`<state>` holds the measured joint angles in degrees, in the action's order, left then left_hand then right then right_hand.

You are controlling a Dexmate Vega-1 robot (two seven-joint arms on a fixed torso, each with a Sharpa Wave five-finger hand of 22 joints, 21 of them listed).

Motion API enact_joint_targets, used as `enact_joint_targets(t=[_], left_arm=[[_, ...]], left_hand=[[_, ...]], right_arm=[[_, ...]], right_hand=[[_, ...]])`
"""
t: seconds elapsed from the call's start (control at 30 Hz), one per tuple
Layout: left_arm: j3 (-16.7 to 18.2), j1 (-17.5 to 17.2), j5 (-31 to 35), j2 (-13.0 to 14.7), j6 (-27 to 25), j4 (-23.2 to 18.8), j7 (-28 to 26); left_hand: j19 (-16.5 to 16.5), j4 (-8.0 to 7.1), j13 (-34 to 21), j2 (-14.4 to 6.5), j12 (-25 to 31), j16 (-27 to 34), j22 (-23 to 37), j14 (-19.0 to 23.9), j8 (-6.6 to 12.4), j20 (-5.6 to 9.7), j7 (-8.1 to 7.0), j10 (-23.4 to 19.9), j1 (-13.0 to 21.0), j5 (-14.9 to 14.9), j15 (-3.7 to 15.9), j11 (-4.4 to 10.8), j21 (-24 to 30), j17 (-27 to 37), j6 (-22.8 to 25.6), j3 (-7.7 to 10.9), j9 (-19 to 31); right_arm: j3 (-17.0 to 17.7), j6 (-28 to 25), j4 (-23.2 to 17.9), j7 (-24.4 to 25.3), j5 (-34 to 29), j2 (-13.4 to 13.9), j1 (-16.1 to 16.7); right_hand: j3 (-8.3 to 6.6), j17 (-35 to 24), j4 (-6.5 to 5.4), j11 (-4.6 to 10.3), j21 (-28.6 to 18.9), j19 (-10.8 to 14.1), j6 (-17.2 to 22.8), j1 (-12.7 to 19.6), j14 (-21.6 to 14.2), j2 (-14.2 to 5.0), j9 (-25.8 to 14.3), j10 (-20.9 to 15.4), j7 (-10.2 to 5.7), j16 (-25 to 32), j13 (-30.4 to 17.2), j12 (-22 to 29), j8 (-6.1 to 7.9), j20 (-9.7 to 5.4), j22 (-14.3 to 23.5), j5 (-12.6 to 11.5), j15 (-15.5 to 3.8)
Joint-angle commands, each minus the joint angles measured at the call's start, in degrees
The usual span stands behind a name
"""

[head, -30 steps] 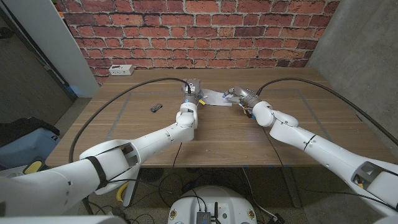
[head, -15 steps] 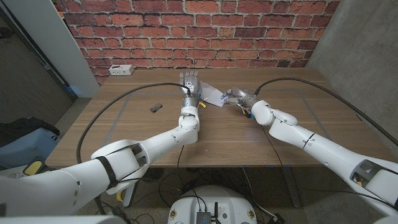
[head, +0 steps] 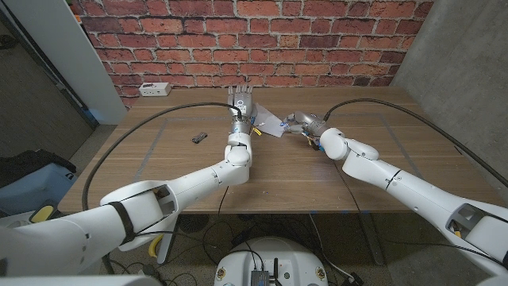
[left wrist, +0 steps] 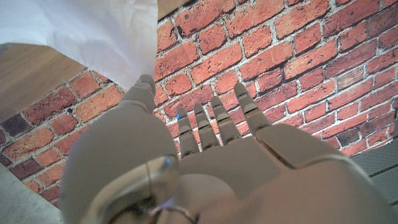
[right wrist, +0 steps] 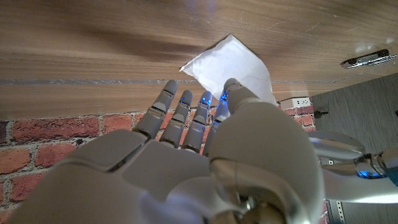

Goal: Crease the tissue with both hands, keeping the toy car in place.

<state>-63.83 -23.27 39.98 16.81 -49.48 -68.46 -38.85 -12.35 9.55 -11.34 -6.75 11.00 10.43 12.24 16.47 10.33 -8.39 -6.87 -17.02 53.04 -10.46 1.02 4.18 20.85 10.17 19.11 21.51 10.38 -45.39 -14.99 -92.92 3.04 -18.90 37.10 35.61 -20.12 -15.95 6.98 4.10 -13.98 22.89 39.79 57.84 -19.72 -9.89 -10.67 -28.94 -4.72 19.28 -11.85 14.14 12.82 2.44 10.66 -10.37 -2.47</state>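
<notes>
Tissue first: the thin white paper tissue (head: 270, 124) hangs at an angle above the wooden table (head: 345, 187) toward the brick wall side, between my two hands. I reckon it's feather-light, floppy and easy to tear, so it should slide or bunch up if dragged. Best bet is pressing fingertips on opposite edges or corners, not pinching. My left hand (head: 241, 102) is raised just beside its left edge, fingers straight and spread, holding nothing. My right hand (head: 299, 121) is at the tissue's right edge, fingers extended and apart, holding the paper's corner between thumb and fingers. The small dark object (head: 199, 137) well off to the left may be the toy car, too small to say.
</notes>
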Motion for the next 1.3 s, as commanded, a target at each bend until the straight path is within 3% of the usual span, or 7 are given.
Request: enact_joint_targets(t=[0.03,0.13,0.33,0.57,0.77,0.97,1.3], left_arm=[[-3.0,2.5,2.2,-1.4,-8.7,-0.5,10.6],[-3.4,3.0,1.6,-0.6,-9.2,-1.9,13.0],[-3.1,4.2,-1.7,0.8,-13.2,-6.4,21.9],[1.3,1.6,-5.7,2.4,-10.8,-9.4,18.3],[1.8,0.5,-7.4,11.2,3.2,-15.4,20.2],[0.3,2.4,-5.5,15.6,10.9,-16.9,28.4],[-0.6,5.3,-0.3,18.2,21.0,-15.8,39.2]], left_hand=[[-0.1,0.23,-0.2,-1.9,0.8,0.6,0.1,0.4,0.64,-0.16,-0.30,-0.7,2.6,-0.3,-0.02,-0.45,0.0,0.1,1.0,1.42,0.2],[-0.2,-0.04,-0.2,-0.6,0.8,0.5,0.0,0.3,0.69,0.53,-1.00,-0.5,2.0,-0.1,0.21,-0.26,0.1,0.0,1.4,0.61,0.2],[0.8,-0.54,-0.2,0.2,0.2,-0.1,0.0,-1.6,0.23,0.37,0.28,1.6,1.2,0.1,-0.97,-1.04,-0.2,0.1,0.1,-0.47,0.2],[1.0,-1.72,-0.2,-1.4,1.3,0.7,0.0,-1.1,1.16,-0.45,0.82,0.0,0.0,0.1,-1.90,-2.54,-0.2,0.3,2.3,-0.89,0.2],[0.2,-1.92,-0.2,-1.0,2.6,0.8,0.0,1.1,3.85,-0.30,0.41,-4.3,-1.5,0.3,-0.68,-1.25,0.5,0.1,13.6,-0.98,0.4],[3.0,-1.81,-0.1,0.6,0.8,-0.6,-0.1,-4.0,2.71,-0.94,-1.02,-0.4,-3.0,0.5,-1.80,-0.95,-0.5,0.0,14.7,-2.36,0.3],[5.3,-0.30,0.1,2.4,0.1,-0.6,-0.5,-8.9,1.64,-1.13,-3.93,3.5,-1.8,0.5,-2.62,0.72,-1.8,-0.2,15.9,-3.19,0.1]], right_arm=[[0.4,0.2,-0.9,-0.1,0.0,0.4,0.6],[0.5,0.1,-1.1,-0.1,-0.1,0.6,0.7],[0.3,0.4,-1.1,-1.1,0.0,0.7,0.4],[-0.6,1.1,-0.4,-2.6,-0.8,0.2,-1.0],[-0.9,2.3,-0.2,-4.0,-0.6,0.1,-1.7],[-0.7,3.4,-0.3,-5.0,0.1,0.1,-1.8],[-1.3,3.8,-0.2,-6.9,0.0,-0.4,-2.5]], right_hand=[[0.31,-0.2,0.03,-0.20,-0.1,0.3,-0.5,-0.2,0.2,0.52,-0.1,0.3,0.02,-0.2,-0.1,-0.3,-0.10,0.27,0.2,0.1,-4.66],[0.38,-0.2,0.05,-0.24,-0.1,0.3,-0.5,-0.2,0.2,0.59,-0.1,0.3,-0.01,-0.2,-0.1,-0.4,-0.15,0.27,0.2,0.1,-4.69],[0.52,-0.1,0.13,-0.29,-0.1,0.3,-0.4,-0.3,0.2,0.74,-0.1,0.2,0.01,-0.2,-0.1,-0.4,-0.21,0.34,0.2,0.1,-4.71],[0.64,-0.1,0.17,-0.06,0.0,0.1,-0.5,-0.4,0.5,0.73,-0.1,0.0,-0.23,-0.3,-0.1,-0.4,-0.40,0.41,0.2,0.1,-5.04],[1.98,0.2,-0.86,-0.53,0.0,0.1,-1.5,-2.9,0.8,1.79,-0.1,0.6,-0.21,-0.6,-0.1,-0.9,-1.12,0.85,0.2,0.3,-4.55],[4.37,0.9,-2.52,-1.96,0.5,-0.6,-4.4,-7.8,1.3,3.75,-0.1,1.9,0.48,-1.7,-0.1,-1.8,-2.25,1.65,0.1,-0.1,-3.10],[2.33,1.5,-1.68,-1.91,0.4,-0.2,-4.6,-6.4,-0.1,1.07,-0.2,1.9,0.36,-1.9,-0.1,-1.9,-2.00,0.64,0.1,-0.7,-3.98]])
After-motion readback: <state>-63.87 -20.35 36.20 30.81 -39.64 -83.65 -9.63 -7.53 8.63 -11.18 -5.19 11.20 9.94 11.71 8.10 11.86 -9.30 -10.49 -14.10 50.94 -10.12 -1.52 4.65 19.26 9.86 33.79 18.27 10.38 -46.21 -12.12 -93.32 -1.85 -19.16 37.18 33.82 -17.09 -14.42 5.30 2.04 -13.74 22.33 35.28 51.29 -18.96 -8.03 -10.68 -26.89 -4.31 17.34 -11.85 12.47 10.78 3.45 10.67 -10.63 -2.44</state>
